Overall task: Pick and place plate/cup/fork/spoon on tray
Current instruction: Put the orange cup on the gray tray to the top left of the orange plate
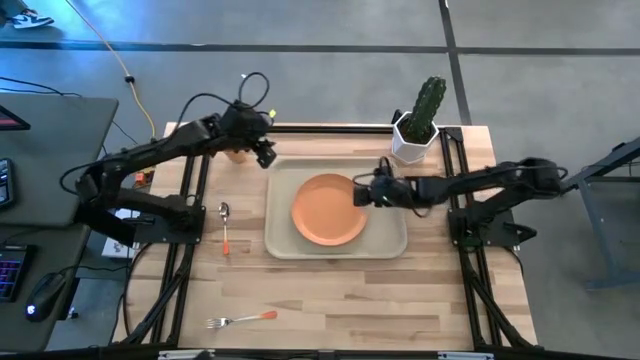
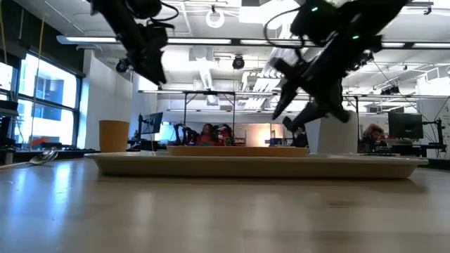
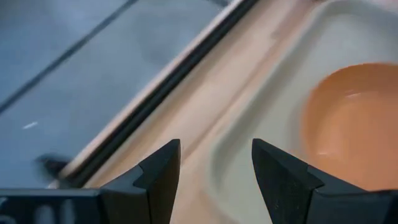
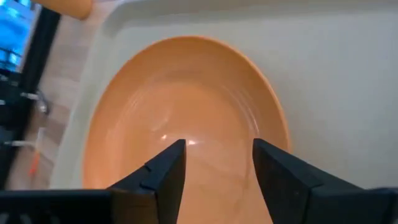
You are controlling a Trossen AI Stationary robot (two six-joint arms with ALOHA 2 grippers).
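A: How did the bench (image 1: 340, 290) look, biggest thing first?

B: The tray (image 1: 282, 215) lay near its middle, and I'll place everything else from it. The plate (image 1: 328, 209) already sat flat inside the tray, roughly centred.

A: So the plate step was done?

B: I judged so. The right gripper (image 1: 357, 192) hung just above the plate's edge on the cactus-pot side, fingers (image 4: 163, 174) spread with nothing between them.

A: And the left arm?

B: The left gripper (image 1: 263, 152) hovered over the tray's far left corner, fingers (image 3: 160, 174) also apart and empty. The cup (image 1: 235, 153) stood upright on the bench just outside that corner, right beside the gripper.

A: So the cup was next?

B: That was my reading. The move would call for the left gripper to shift off the tray's corner toward the cup, drop around its wall, close, then lift it over the raised rim to a free patch of tray beside the plate.

A: The cutlery?

B: Both still on the bench: the spoon (image 1: 226, 223) lay left of the tray, the fork (image 1: 240, 319) well off its near left corner. A white cactus pot (image 1: 415, 135) stood beyond the tray's far right corner, not part of the job.
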